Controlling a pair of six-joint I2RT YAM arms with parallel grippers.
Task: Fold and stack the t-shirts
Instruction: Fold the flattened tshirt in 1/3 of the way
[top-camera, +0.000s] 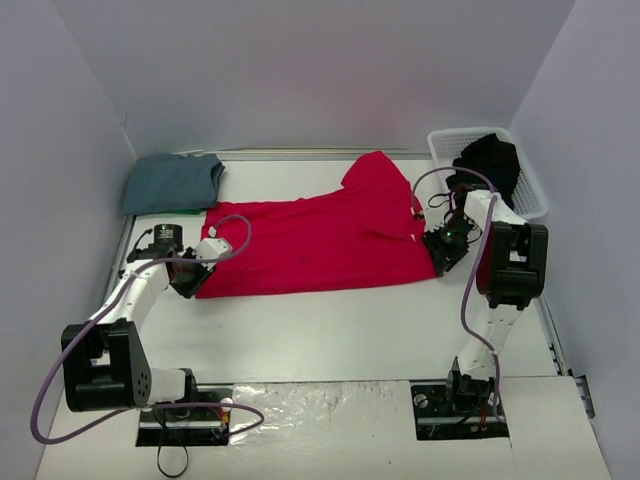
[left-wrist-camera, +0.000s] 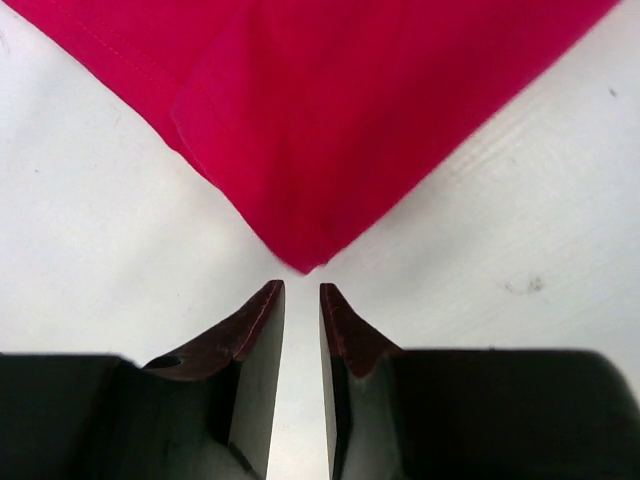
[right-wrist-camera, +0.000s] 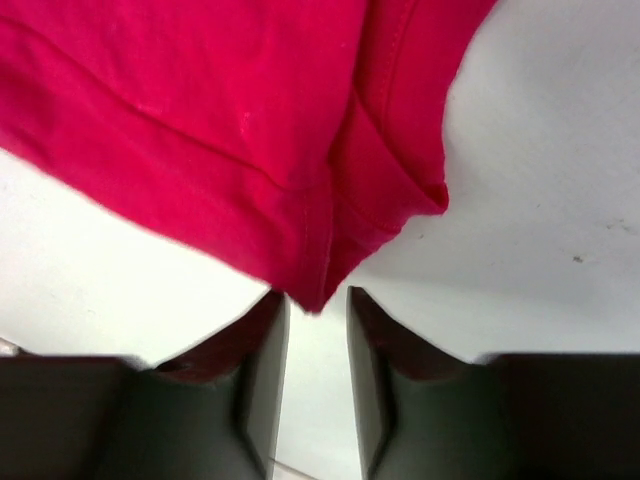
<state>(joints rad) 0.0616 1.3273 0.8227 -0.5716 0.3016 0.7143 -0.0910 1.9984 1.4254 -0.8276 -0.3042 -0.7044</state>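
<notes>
The red t-shirt (top-camera: 320, 245) lies spread flat across the table, folded lengthwise, with one sleeve pointing to the back. My left gripper (top-camera: 195, 280) sits at its near-left corner. In the left wrist view that gripper (left-wrist-camera: 302, 290) is open by a narrow gap, and the cloth's corner (left-wrist-camera: 305, 262) lies just ahead of the tips, untouched. My right gripper (top-camera: 441, 255) is at the near-right corner. In the right wrist view it (right-wrist-camera: 318, 298) stands open, and the red hem corner (right-wrist-camera: 318, 295) reaches the mouth of the gap, not pinched. A folded blue-grey t-shirt (top-camera: 172, 183) rests at the back left.
A white slatted basket (top-camera: 536, 196) stands at the back right and holds a crumpled black t-shirt (top-camera: 490, 160). Walls close in the table on the left, back and right. Bare white tabletop (top-camera: 330, 330) lies between the red shirt and the arm bases.
</notes>
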